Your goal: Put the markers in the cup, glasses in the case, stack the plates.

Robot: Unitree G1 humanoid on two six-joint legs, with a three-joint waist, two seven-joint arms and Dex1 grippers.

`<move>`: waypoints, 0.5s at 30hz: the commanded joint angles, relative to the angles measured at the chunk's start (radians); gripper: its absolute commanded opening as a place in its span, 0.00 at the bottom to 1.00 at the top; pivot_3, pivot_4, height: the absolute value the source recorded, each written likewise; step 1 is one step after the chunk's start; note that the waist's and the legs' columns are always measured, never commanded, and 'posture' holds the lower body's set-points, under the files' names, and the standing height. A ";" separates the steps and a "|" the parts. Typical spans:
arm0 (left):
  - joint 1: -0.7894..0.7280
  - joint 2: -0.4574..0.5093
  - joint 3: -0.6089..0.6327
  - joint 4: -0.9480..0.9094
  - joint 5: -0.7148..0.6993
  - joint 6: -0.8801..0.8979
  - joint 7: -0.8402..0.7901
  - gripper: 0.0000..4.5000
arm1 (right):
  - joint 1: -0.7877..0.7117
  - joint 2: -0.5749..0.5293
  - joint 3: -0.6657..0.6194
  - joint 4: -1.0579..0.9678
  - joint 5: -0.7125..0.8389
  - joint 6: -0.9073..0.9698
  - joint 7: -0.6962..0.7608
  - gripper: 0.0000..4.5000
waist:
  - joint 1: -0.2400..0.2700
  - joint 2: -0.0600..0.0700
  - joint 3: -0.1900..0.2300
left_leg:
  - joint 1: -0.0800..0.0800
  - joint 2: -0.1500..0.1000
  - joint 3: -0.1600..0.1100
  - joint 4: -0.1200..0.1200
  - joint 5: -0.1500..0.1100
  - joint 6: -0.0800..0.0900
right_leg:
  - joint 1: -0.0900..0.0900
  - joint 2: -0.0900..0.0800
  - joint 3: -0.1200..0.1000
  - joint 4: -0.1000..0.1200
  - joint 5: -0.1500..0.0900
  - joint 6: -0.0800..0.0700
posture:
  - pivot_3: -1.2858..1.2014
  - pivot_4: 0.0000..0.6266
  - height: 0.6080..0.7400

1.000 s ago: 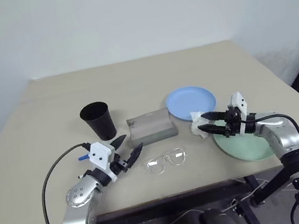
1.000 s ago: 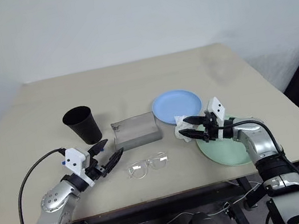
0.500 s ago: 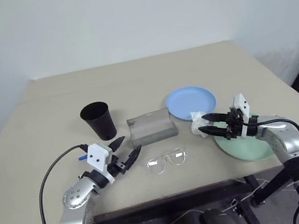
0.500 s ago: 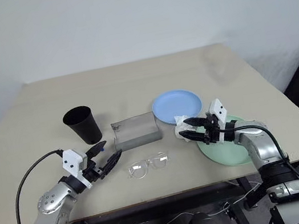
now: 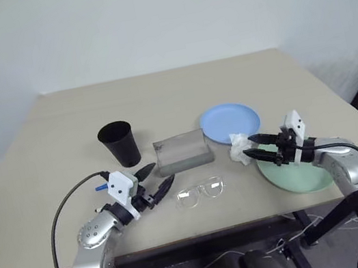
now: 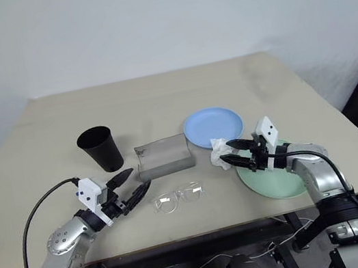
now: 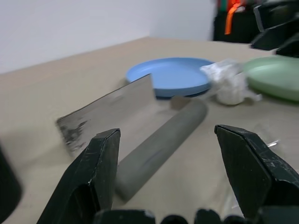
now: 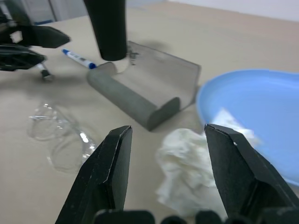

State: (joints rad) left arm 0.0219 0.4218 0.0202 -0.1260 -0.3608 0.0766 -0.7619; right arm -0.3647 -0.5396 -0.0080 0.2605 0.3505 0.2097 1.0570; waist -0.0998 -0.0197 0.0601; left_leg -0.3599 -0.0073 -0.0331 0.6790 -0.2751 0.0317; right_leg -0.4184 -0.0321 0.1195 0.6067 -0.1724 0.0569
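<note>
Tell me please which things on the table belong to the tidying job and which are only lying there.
For the job: marker, cup, glasses, case, blue plate, green plate.

Lying about: crumpled white tissue, beside the blue plate's rim.

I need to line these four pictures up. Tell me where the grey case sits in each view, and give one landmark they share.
Left eye view: the case lies open at table centre, between the cup and the blue plate.
Right eye view: same spot, centre.
Left wrist view: the case lies centre-left, between the gripper's fingers.
Right wrist view: upper centre, beyond the tissue.
Shared landmark: the blue plate beside the case.
</note>
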 commanded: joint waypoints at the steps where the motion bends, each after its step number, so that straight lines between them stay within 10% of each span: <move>1: -0.029 -0.014 -0.040 -0.060 -0.022 0.018 -0.024 0.76 | -0.029 -0.069 -0.080 0.053 -0.004 -0.036 -0.005 0.60 | 0.000 0.000 0.000 | 0.000 0.000 0.000 0.000 0.000 0.000 | 0.000 0.000 0.000 0.000 0.000 0.000 | 0.52 0.00 0.97; 8: -0.037 -0.036 -0.113 -0.087 -0.040 0.055 -0.076 0.76 | -0.074 -0.179 -0.106 0.289 -0.094 -0.086 -0.085 1.00 | -0.003 0.000 0.000 | 0.002 0.000 0.002 0.001 0.000 0.000 | 0.001 0.000 0.001 0.000 0.000 -0.001 | 0.52 0.00 0.97; 15: -0.054 -0.056 -0.151 -0.078 -0.015 0.055 -0.082 0.76 | -0.164 -0.201 -0.109 0.445 -0.100 0.068 -0.073 1.00 | -0.008 0.000 0.000 | 0.003 0.000 0.006 0.003 0.001 0.001 | 0.002 0.000 0.004 0.000 0.000 -0.001 | 0.52 0.00 0.97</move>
State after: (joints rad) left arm -0.0072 0.3729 -0.1282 -0.1721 -0.3710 0.1410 -0.8398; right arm -0.4924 -0.7259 -0.0947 0.7041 0.2346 0.2521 0.9714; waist -0.1081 -0.0194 0.0603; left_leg -0.3569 -0.0068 -0.0276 0.6823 -0.2746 0.0328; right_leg -0.4158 -0.0317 0.1239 0.6065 -0.1728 0.0563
